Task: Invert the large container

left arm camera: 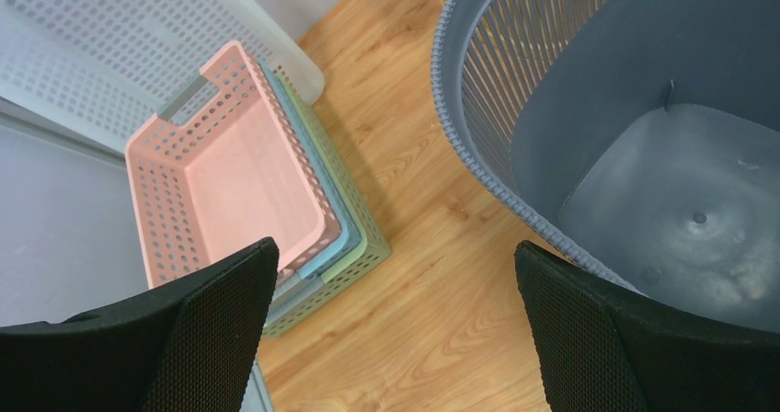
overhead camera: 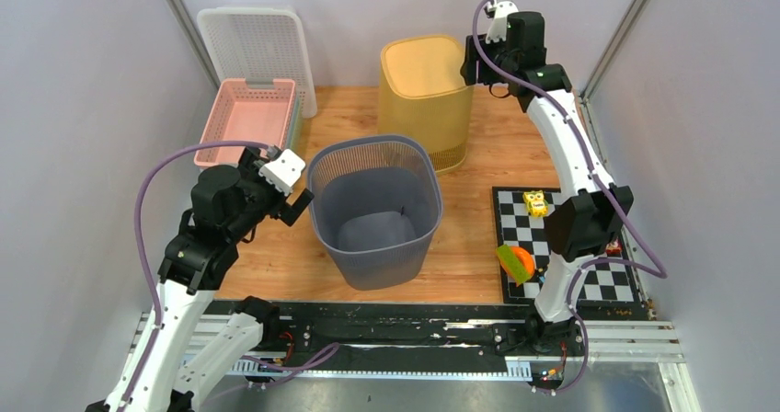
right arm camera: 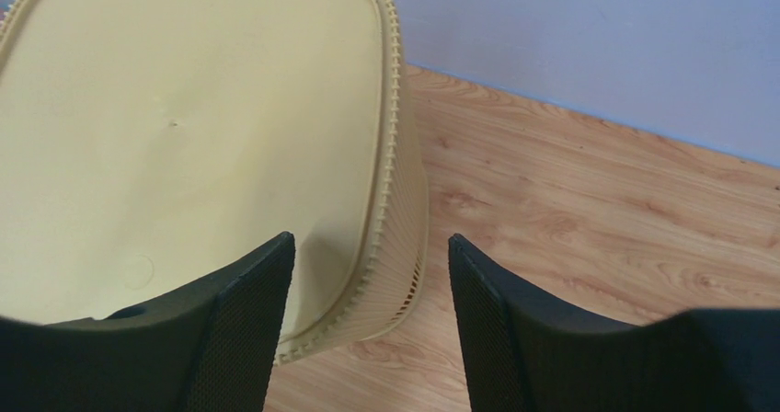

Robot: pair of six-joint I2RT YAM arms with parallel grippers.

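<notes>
1. Evidently the approach was the step in hand: the left gripper [left arm camera: 395, 256] was held just beside the left rim of the grey bin [overhead camera: 382, 267], its jaws spread wide with nothing pinched between them.
2. The next move was judged to call for one finger to be brought inside that rim and one outside. The wall would then be clamped and the bin tipped over onto its mouth.
3. The grey bin was seen upright, mouth up and empty, with slatted upper walls, a solid lower part and a ribbed rim.
4. It was flanked by a stack of baskets [overhead camera: 244, 122] to its left and a checkered mat [overhead camera: 589, 283] to its right.
5. Behind the grey bin and to its right, a yellow bin [overhead camera: 423, 72] was set bottom up. The right gripper [right arm camera: 372, 242] was held at the right edge of its top, jaws likewise spread and nothing gripped.
</notes>
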